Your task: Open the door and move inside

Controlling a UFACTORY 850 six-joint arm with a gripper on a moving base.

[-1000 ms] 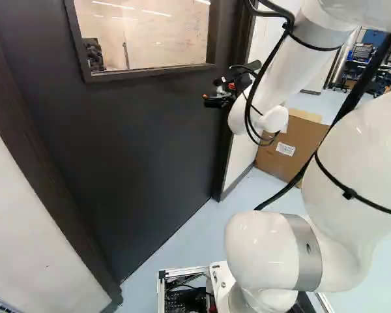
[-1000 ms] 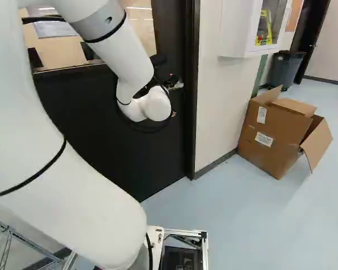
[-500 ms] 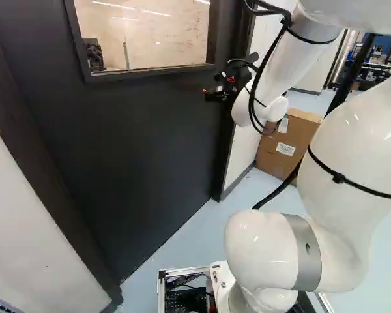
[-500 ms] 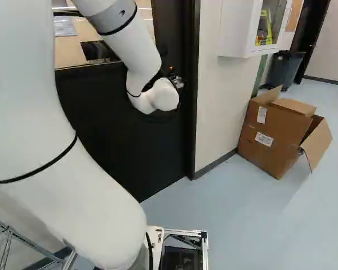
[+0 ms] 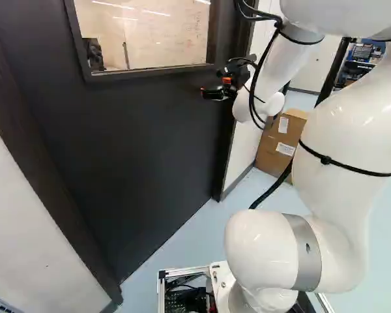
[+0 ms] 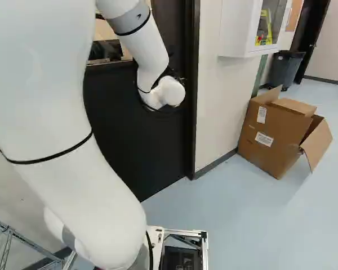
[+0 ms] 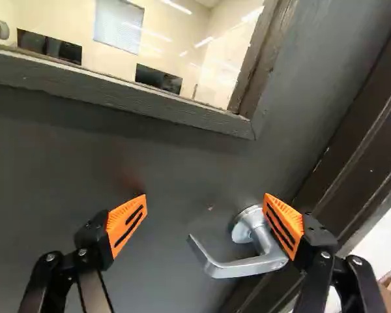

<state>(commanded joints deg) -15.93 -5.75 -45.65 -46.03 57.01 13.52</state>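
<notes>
The door handle point(image 7: 247, 266), a metal lever on a round plate, sits on the dark door point(image 7: 150, 169) close to its edge, with its free end pointing away from the door frame point(image 7: 358, 163). The lever looks level, not pressed down. The gripper point(image 7: 205, 223) is spread wide and holds nothing. In the wrist view one orange pad point(image 7: 285, 225) overlaps the handle's thick end, on the frame side; the other orange pad point(image 7: 126, 223) is well apart from the free end. Whether anything touches the handle, I cannot tell.

Above the handle is the door's window point(image 7: 176, 45). Beyond the frame from the handle runs a pale wall point(image 6: 217, 101), and farther out from the handle, on the floor point(image 6: 231, 225), stands an open cardboard box point(image 6: 276, 135).

The door looks closed, so I judge the step in hand to be lining up on the handle; opening and driving in are both to come. The next move calls for shifting toward the handle's frame side, so the lever sits squarely between the pads or under one, then bearing down to free the latch. Pushing down near the free end would give better leverage; off-centre, a finger could slip off or catch the plate.
</notes>
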